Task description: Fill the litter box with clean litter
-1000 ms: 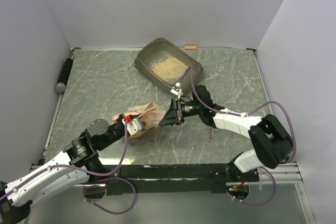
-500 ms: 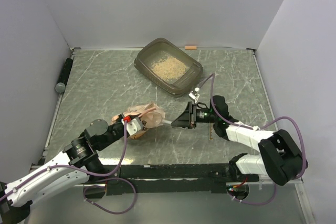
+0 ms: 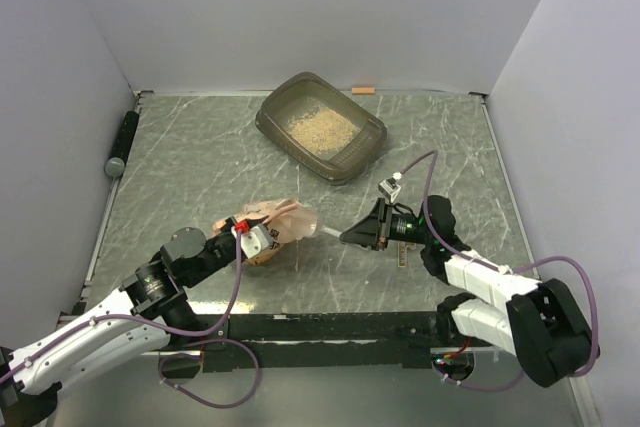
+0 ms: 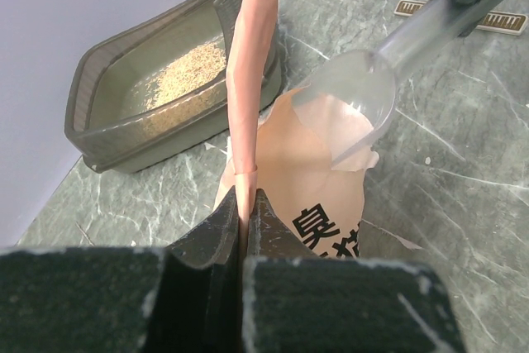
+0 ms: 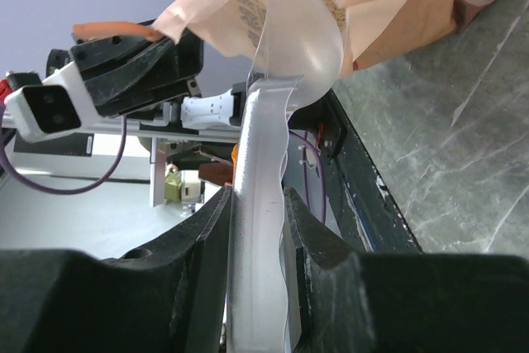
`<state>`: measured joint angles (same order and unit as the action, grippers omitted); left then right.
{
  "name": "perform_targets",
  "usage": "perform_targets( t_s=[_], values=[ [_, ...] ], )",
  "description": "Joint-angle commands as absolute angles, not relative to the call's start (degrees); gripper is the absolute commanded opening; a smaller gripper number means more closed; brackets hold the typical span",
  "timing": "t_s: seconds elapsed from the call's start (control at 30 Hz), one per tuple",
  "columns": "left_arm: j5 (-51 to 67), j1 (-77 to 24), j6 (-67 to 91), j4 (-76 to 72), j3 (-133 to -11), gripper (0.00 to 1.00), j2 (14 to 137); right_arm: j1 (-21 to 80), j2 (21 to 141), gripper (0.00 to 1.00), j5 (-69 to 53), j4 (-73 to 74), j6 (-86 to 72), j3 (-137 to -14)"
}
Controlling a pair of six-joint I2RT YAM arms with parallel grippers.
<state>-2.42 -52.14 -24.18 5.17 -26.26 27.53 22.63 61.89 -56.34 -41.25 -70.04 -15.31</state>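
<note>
Left end effector (image 4: 246,208): pinched shut on the upper lip of the pink litter bag (image 4: 318,163), holding the mouth up and open near the middle of the counter (image 3: 200,167). Right end effector (image 5: 256,204): clamped on the handle of a clear plastic scoop (image 4: 357,93), bowl right at the bag's opening and looking empty. So, mid-refill, drawing the scoop back out of the bag by the look of it. Litter box (image 3: 372,139) sitting well apart at the far side, with a thin layer of clean litter (image 3: 318,127) over only part of the floor, so plenty left to do. Next up: pull the bowl clear of the bag, lift out level, then carry over to the box without spilling. Probably worth keeping that lip taut, floppy plastic and all.
</note>
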Motion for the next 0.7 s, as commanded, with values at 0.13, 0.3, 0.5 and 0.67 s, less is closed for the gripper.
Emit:
perform_targets(
  t_s=[0.13, 0.3, 0.5, 0.67],
  values=[
    [-1.93, -52.29, -23.55, -0.53, -27.69, 0.01, 26.81, 20.74, 53.79, 0.00, -57.13, -38.24, -68.91, -13.28],
    [-2.02, -52.21, -23.73, -0.70, -27.60, 0.01, 26.89, 20.30, 50.54, 0.00, -56.26, -25.97, -61.57, -15.46],
    [-1.76, -52.29, -23.82, -0.44, -27.77, 0.01, 27.16, 20.56, 53.07, 0.00, -54.24, -0.39, -45.11, -26.61],
    [-1.23, -52.29, -23.91, -0.26, -27.95, 0.01, 27.60, 22.32, 59.93, 0.00, -49.75, 17.82, -32.80, -41.55]
  ],
)
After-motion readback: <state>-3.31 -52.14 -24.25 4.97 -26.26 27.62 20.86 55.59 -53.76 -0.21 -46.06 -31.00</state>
